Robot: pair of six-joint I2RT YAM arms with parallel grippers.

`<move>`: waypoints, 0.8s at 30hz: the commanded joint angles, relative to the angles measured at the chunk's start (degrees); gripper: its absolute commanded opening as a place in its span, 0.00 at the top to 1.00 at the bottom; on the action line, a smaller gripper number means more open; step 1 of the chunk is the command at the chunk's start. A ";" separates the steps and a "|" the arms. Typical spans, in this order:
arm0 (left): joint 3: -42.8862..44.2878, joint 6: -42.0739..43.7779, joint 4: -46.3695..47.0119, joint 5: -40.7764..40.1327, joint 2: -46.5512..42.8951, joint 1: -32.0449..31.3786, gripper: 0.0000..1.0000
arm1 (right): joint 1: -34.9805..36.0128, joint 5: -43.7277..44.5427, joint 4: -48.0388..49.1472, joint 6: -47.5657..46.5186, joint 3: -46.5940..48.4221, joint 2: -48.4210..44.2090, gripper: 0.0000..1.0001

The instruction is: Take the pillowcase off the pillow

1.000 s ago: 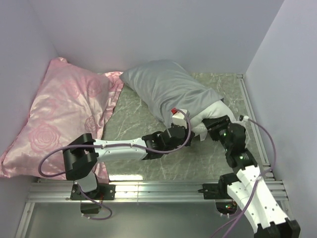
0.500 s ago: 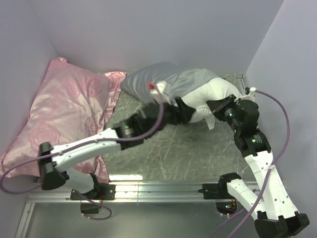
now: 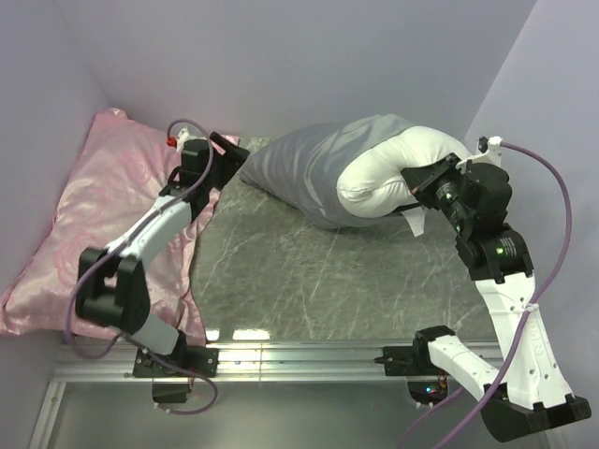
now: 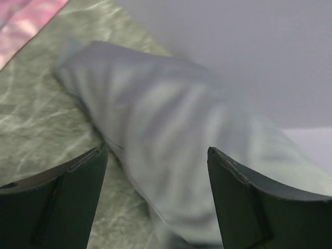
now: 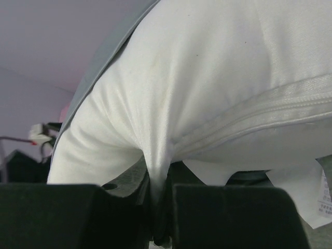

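The silver-grey pillowcase [image 3: 304, 173] lies at the back of the table and still covers the left part of the white pillow [image 3: 393, 164]. The pillow's bare right end bulges out of the case. My right gripper [image 3: 423, 182] is shut on a pinched fold of the pillow [image 5: 207, 78] just under its seam, holding that end off the table. In the right wrist view the gripper [image 5: 161, 181] has white fabric squeezed between its fingers, and the pillowcase edge [image 5: 104, 57] shows at upper left. My left gripper [image 3: 229, 150] stands open at the case's left end, apart from it. In the left wrist view the pillowcase [image 4: 155, 104] is blurred ahead of the gripper [image 4: 155, 150].
A large pink rose-patterned pillow [image 3: 112, 215] fills the left side, and my left arm reaches over it. The green marble table [image 3: 309, 271] is walled at the back and on both sides. A white label [image 3: 416, 223] hangs from the pillow. An aluminium rail [image 3: 299, 355] runs along the near edge.
My left gripper let go of the pillowcase, opened and swung far left to the pink pillow's corner. My right gripper shut on the pillow and pulled it up and right, baring more white.
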 commanded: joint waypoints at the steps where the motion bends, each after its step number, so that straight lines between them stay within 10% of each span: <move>1: 2.90 -5.91 5.03 9.43 6.75 3.41 0.18 | -0.63 2.73 7.08 -0.40 6.05 -0.90 1.00; 24: 11.78 -34.31 13.57 0.99 34.43 2.80 0.25 | -2.04 2.03 5.05 -0.58 5.09 -5.12 1.00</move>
